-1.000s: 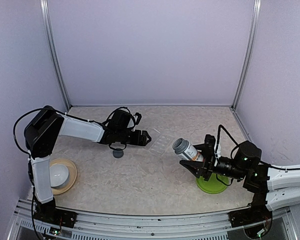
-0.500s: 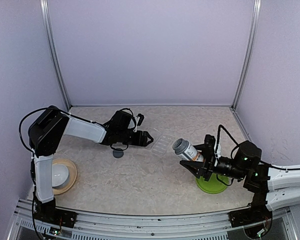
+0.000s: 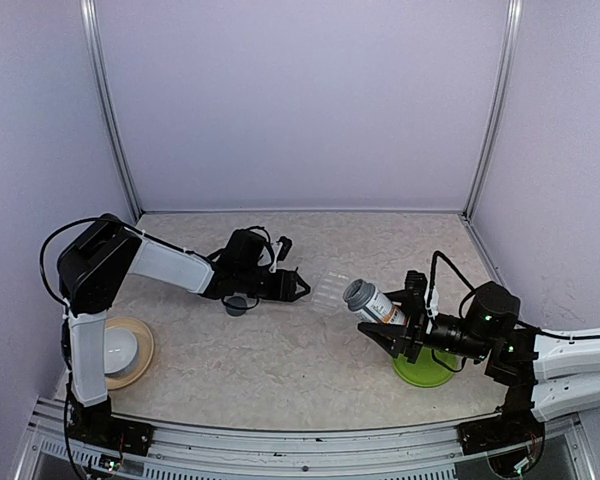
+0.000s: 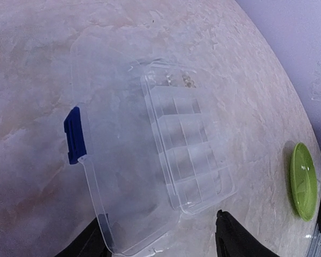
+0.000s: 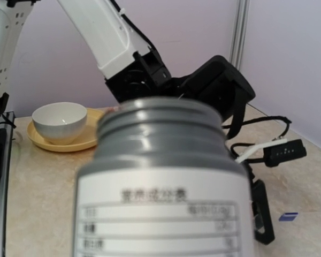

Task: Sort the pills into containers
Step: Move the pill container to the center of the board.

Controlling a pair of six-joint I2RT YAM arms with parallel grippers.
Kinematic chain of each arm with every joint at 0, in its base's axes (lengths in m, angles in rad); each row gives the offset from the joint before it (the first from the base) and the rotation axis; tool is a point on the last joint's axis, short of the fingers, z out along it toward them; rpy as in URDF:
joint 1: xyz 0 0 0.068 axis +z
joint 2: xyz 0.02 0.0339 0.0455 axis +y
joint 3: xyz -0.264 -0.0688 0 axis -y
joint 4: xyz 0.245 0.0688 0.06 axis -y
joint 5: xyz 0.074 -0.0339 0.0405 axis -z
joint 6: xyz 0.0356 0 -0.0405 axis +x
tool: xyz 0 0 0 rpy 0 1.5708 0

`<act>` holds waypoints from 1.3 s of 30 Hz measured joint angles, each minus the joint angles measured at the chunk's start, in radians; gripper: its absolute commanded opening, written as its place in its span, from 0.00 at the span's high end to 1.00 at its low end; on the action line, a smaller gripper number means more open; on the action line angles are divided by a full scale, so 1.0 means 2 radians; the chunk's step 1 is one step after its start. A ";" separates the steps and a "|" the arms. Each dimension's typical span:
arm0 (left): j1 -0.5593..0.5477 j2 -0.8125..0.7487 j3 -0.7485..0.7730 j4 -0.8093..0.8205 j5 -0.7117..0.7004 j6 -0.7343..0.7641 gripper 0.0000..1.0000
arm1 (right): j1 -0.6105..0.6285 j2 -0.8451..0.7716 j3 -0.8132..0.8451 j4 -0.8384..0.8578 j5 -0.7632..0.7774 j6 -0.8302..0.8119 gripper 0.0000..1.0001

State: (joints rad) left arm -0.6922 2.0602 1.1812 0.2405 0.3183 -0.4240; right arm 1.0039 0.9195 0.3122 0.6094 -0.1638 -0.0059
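My right gripper (image 3: 395,312) is shut on a bottle (image 3: 370,298) with a white-and-orange label, held tilted above the table with its mouth toward the left. In the right wrist view the bottle (image 5: 163,182) fills the frame: gray threaded neck, no cap on it. My left gripper (image 3: 295,285) is at a clear pill box (image 3: 325,285). In the left wrist view the box (image 4: 187,155) lies open, its lid (image 4: 117,176) with a blue latch (image 4: 75,134) folded out. The lid's near corner lies between my left gripper's (image 4: 159,222) spread fingers. I cannot make out any pills.
A small gray round cap (image 3: 237,305) lies on the table under the left arm. A flat green plate (image 3: 425,372) sits beneath the right wrist, also seen as the green plate (image 4: 304,179). A white bowl (image 3: 118,347) on a tan plate (image 3: 140,362) stands at the near left.
The left gripper has moved right and down onto the box's lid corner, and its jaws have narrowed. The right arm and bottle have barely moved.
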 measured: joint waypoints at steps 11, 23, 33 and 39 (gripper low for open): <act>-0.040 -0.002 -0.009 0.010 0.010 -0.009 0.37 | 0.000 0.004 0.000 -0.017 0.051 0.008 1.00; -0.060 -0.002 0.007 0.014 0.022 -0.009 0.33 | -0.020 0.009 0.000 -0.049 0.101 0.031 1.00; -0.060 -0.048 -0.040 0.027 0.019 -0.010 0.01 | -0.064 0.028 -0.002 -0.060 0.101 0.048 1.00; -0.060 -0.082 -0.064 0.034 0.013 -0.012 0.01 | -0.081 0.056 -0.002 -0.076 0.093 0.051 1.00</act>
State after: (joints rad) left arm -0.8116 1.8961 1.0542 0.3092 0.3435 -0.4473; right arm 0.8410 1.0313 0.3077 0.4564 0.0231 0.0963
